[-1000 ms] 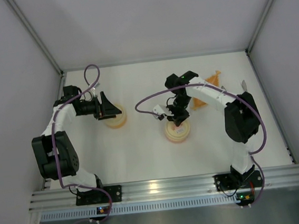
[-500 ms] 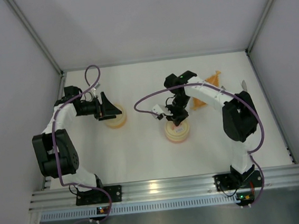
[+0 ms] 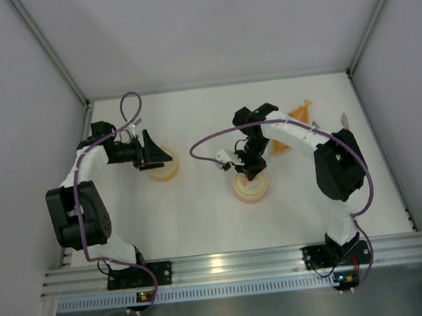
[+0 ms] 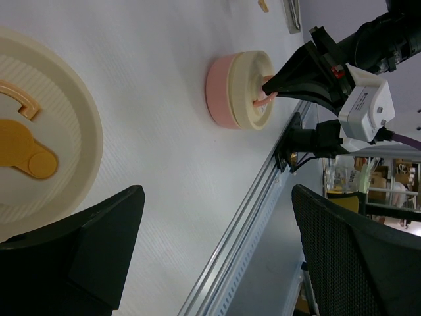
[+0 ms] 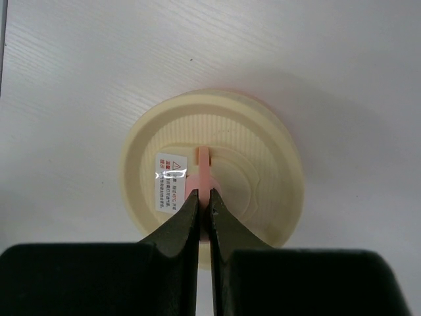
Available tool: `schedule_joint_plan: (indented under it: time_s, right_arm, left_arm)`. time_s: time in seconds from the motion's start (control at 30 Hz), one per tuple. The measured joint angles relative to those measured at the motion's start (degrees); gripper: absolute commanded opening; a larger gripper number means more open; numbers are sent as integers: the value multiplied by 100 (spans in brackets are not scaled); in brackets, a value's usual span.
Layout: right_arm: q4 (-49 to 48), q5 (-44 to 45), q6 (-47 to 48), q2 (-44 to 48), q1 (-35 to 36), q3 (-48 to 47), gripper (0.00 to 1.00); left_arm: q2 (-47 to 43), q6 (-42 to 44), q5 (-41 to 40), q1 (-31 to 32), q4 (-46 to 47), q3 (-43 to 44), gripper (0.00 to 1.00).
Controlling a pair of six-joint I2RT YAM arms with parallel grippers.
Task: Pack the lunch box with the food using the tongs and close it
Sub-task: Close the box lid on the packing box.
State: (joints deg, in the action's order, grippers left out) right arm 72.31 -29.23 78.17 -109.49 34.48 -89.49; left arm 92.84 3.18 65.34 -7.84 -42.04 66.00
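Observation:
The lunch box is two round tubs with cream lids on them. The pink tub (image 3: 250, 188) (image 4: 223, 89) stands mid-table. My right gripper (image 3: 251, 170) (image 5: 204, 197) points down over it and is shut on the lid's upright pink handle (image 5: 204, 168). The yellow tub (image 3: 163, 168) stands to the left, its lid (image 4: 46, 125) bearing an orange handle. My left gripper (image 3: 157, 153) (image 4: 217, 197) hovers at that tub's edge, open and holding nothing. The tongs (image 3: 342, 121) (image 4: 293, 13) lie at the far right. The food is out of view.
An orange leaf-shaped dish (image 3: 285, 140) lies just behind the right arm's wrist. The table's near edge is an aluminium rail (image 3: 236, 263) that carries both arm bases. White walls close in the left, back and right sides.
My right wrist has stayed still over the pink tub while keeping hold of the lid handle. The left arm has not moved.

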Motion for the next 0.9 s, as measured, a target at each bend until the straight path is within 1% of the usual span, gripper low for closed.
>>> schedule_joint_plan:
  time_s: [0.23, 0.33, 0.53, 0.63, 0.77, 0.9]
  right_arm:
    - [17, -24, -205, -17, 0, -44, 0]
    - [35, -44, -522, -52, 0, -127, 0]
    - [-79, -96, -1484, -57, 0, -76, 0]
    - [-350, -219, -1963, 74, -11, 229, 0]
    - [-876, -363, -2590, 516, -11, 883, 0]
    - [-1296, -522, -3272, 667, -15, 1172, 0]
  left_arm:
    - [55, 0, -4, 0, 0, 0, 98]
    - [55, 0, -7, 0, 0, 0, 98]
    - [44, -28, -105, 0, 17, -2, 98]
    - [-50, -111, -229, 0, 140, -28, 98]
    - [-365, -291, -380, 0, 391, -125, 98]
    - [-590, -437, -529, -2, 573, -131, 98]
